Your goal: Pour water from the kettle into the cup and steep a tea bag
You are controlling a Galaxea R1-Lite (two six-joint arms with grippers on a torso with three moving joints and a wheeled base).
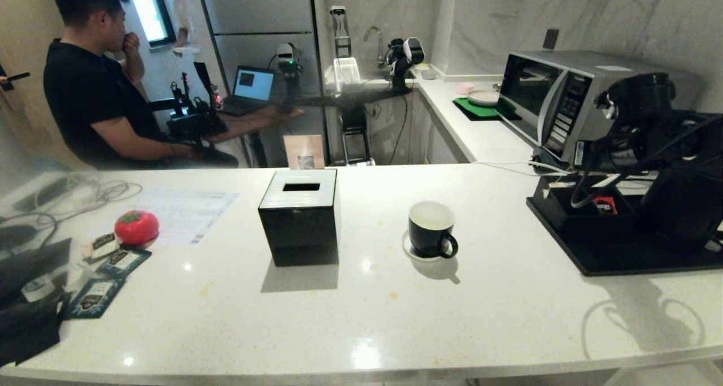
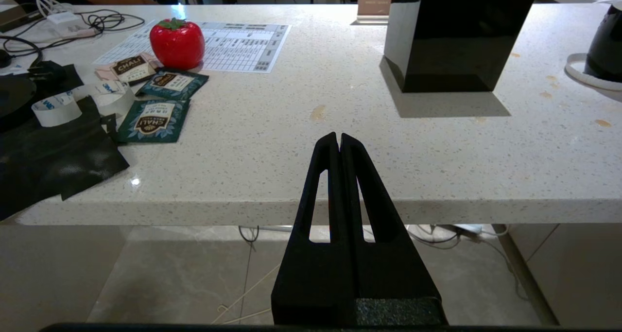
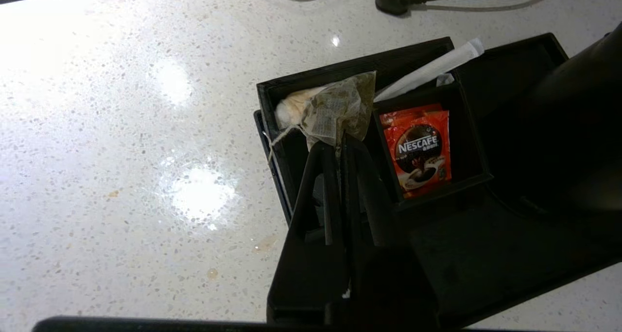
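The right gripper [image 3: 342, 142] is pinched shut on a tea bag [image 3: 340, 111] over the black tray [image 1: 621, 261] at the counter's right, the kettle [image 3: 559, 142] just beside it; the cup [image 1: 431, 228] sits on its saucer [image 1: 408, 249] mid-counter, right of the tissue box [image 1: 299, 219]; the left gripper [image 2: 338, 140] hangs closed and empty off the near edge.

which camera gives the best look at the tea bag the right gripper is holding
The right wrist view: the tea bag fills the middle, pinched in the right gripper above the black organizer box. In the head view the right arm hides that spot. The left wrist view shows only sealed tea packets, not this bag.
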